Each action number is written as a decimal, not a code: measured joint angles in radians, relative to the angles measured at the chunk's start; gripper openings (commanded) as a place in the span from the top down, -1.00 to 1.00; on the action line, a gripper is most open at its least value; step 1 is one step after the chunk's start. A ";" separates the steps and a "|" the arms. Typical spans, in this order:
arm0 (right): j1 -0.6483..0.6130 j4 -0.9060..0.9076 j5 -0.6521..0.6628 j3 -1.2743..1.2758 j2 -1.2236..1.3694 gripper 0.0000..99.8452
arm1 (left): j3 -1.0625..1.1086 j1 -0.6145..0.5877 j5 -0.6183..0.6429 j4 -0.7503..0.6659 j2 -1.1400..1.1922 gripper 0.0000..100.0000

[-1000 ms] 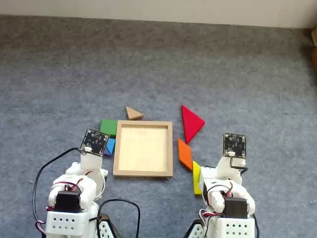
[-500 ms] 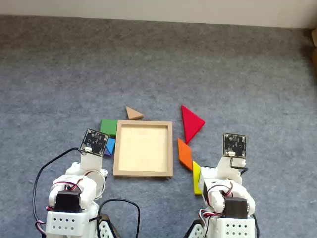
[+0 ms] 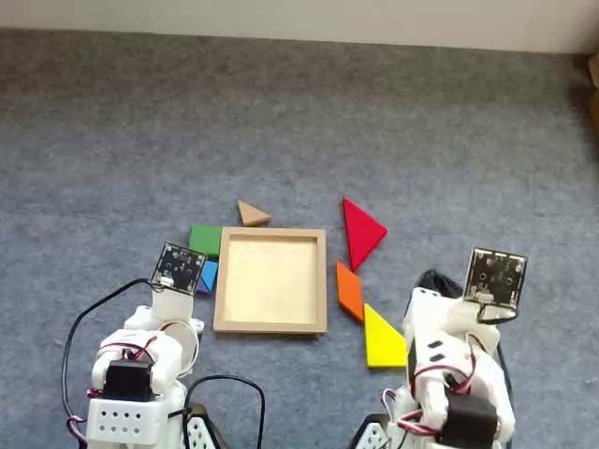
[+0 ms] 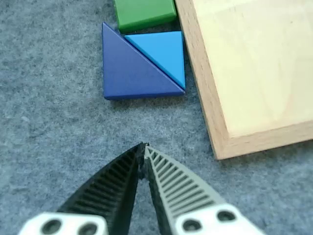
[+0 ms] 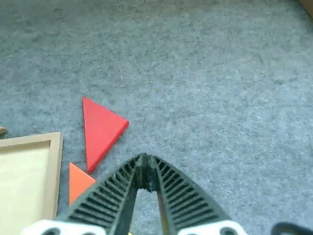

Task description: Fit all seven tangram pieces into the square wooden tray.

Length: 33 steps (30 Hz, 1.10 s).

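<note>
The square wooden tray (image 3: 270, 281) lies empty between my two arms. Left of it are a green square (image 3: 205, 239) and a light blue triangle (image 3: 209, 275); a dark blue triangle (image 4: 129, 73) lies against the light blue one (image 4: 164, 51). A tan triangle (image 3: 251, 214) sits just beyond the tray's far edge. On the tray's right lie a red triangle (image 3: 360, 231), an orange parallelogram (image 3: 349, 291) and a yellow triangle (image 3: 382, 339). My left gripper (image 4: 143, 149) is shut and empty, just short of the dark blue triangle. My right gripper (image 5: 144, 160) is shut and empty above the carpet, near the red triangle (image 5: 100, 128).
Grey carpet covers the whole table, with open room beyond the pieces and on the far right. The left arm's base (image 3: 131, 383) and the right arm's base (image 3: 454, 402) stand at the near edge. A tray corner (image 5: 55, 147) shows in the right wrist view.
My right arm has swung to the right and risen, so the whole yellow triangle is uncovered. The left arm and all pieces have stayed put.
</note>
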 measured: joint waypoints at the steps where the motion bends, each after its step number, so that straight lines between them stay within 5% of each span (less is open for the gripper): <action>1: 0.000 0.017 0.012 -0.018 0.000 0.99 | 0.000 0.000 0.000 0.000 0.000 0.99; 12: -0.003 0.327 0.258 -0.393 0.468 0.99 | 0.000 0.000 0.000 0.000 0.000 0.99; 24: -0.339 0.354 0.480 -0.359 0.749 0.97 | 0.000 0.000 0.000 0.000 0.000 0.99; 30: -0.428 0.302 0.471 -0.226 0.756 0.48 | 0.000 0.000 0.000 0.000 0.000 0.99; 33: -0.425 0.276 0.462 -0.215 0.756 0.48 | 0.000 0.000 0.000 0.000 0.000 0.99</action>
